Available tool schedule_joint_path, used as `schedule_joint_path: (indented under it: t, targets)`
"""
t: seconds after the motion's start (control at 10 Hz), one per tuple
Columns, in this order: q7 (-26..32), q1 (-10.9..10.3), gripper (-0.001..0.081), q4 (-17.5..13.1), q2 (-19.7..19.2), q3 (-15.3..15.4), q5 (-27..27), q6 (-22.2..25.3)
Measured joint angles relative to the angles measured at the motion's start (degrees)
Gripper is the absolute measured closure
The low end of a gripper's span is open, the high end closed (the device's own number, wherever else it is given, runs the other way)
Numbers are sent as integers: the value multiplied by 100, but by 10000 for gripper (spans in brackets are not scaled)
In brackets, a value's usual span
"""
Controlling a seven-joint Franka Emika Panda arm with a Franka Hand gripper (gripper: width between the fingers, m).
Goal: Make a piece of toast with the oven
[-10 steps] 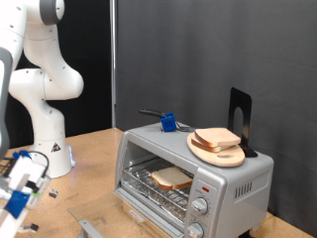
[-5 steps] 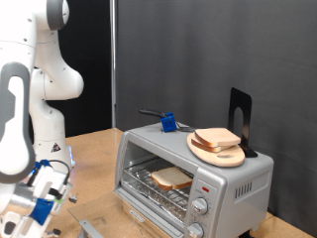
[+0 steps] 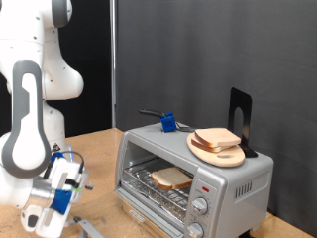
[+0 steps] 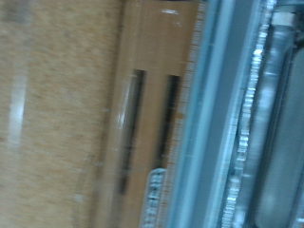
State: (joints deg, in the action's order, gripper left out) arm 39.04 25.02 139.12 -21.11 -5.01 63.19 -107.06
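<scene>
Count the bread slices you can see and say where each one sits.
3. One piece of toast lies on the wire rack inside the oven; two more slices rest on the round wooden board on the oven's top. More may be hidden.

White arm (image 3: 35,109) at the exterior view's left, upper links rising out of the top edge, then folding down steeply toward the bottom left corner. Gripper (image 3: 61,188) low near the bottom edge, blue-trimmed, tilted toward the exterior view's right. Fingers wide open. No fingers visible in the blurred wrist view.
</scene>
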Motion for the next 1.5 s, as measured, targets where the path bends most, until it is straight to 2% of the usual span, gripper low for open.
schedule_joint_path:
  t: [0.3,0.5,1.1,1.5]
  targets:
    - [-115,77,6,104,434,-35,-1,648]
    - [-249,85,6,193,770,-16,159,846]
    - [-622,-76,6,700,1836,338,917,845]
    - [-887,-428,6,1040,2430,845,1427,356]
